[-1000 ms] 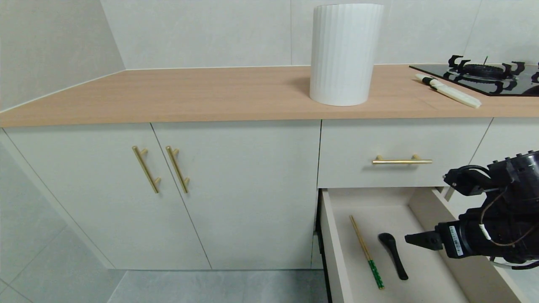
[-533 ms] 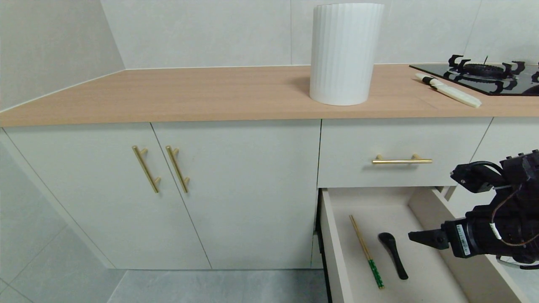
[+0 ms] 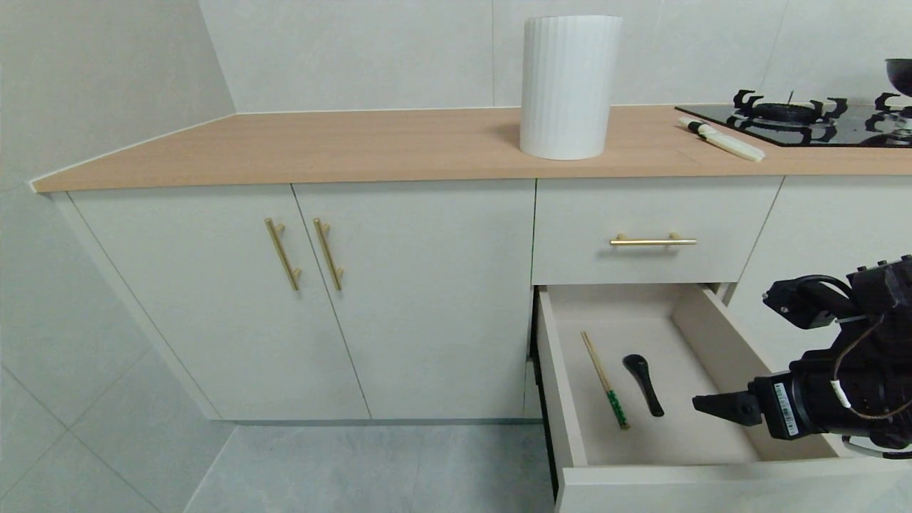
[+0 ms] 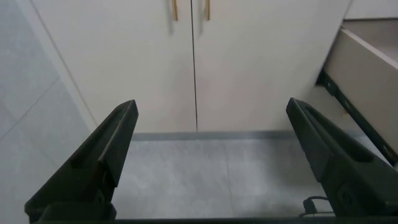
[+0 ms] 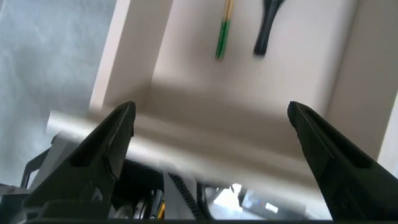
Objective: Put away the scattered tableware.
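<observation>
The lower drawer (image 3: 558,370) stands pulled out under the wooden counter. On its floor lie a pair of wooden chopsticks with green tips (image 3: 605,391) and a black spoon (image 3: 643,375), side by side. My right gripper (image 3: 737,353) is open and holds nothing; it hovers over the drawer's right front corner. The right wrist view looks down past both fingers (image 5: 106,155) at the chopsticks (image 5: 224,28), the spoon (image 5: 266,25) and the drawer wall (image 5: 137,50). My left gripper (image 4: 211,118) is open and empty, held low above the floor in front of the cabinet doors.
A tall white ribbed cylinder (image 3: 568,85) stands on the counter. A cream utensil with a black band (image 3: 719,139) lies beside the black gas hob (image 3: 791,121). The upper drawer with its gold handle (image 3: 652,241) is closed, as are the double doors (image 3: 306,249).
The whole head picture has shifted and drawn back, so the camera moved; the drawer's front edge now shows. My right gripper drew slightly away from the spoon. Chopsticks and spoon lie unmoved.
</observation>
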Available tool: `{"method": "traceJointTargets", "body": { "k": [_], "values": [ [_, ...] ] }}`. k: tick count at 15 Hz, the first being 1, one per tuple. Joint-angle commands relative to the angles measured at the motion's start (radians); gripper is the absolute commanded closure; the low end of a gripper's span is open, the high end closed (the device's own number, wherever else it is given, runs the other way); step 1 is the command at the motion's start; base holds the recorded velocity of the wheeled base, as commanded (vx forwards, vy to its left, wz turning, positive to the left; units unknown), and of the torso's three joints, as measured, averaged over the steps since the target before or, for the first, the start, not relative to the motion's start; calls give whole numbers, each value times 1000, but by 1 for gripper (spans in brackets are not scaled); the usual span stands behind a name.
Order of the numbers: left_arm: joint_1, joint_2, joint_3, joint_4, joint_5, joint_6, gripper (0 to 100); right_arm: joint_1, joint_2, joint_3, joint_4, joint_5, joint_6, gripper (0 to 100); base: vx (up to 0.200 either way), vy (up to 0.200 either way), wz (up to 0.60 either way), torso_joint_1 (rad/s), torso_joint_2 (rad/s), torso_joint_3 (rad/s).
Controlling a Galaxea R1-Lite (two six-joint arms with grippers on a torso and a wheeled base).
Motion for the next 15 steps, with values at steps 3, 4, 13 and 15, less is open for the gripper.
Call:
{"method": "traceJointTargets", "body": {
  "k": [3,4,13,15],
  "values": [
    [0,2,0,0,1,0,0,4,8,3,0,2,-1,0,-67,0,0,1,1,2],
    [0,2,0,0,0,0,0,21,12,8,0,2,-1,0,0,0,0,0,0,0],
    [0,2,0,0,0,0,0,155,138,105,35,2,-96,0,0,0,0,0,0,0],
    [0,2,0,0,0,0,0,170,175,117,35,-1,-106,0,0,0,0,0,0,0]
  ]
}}
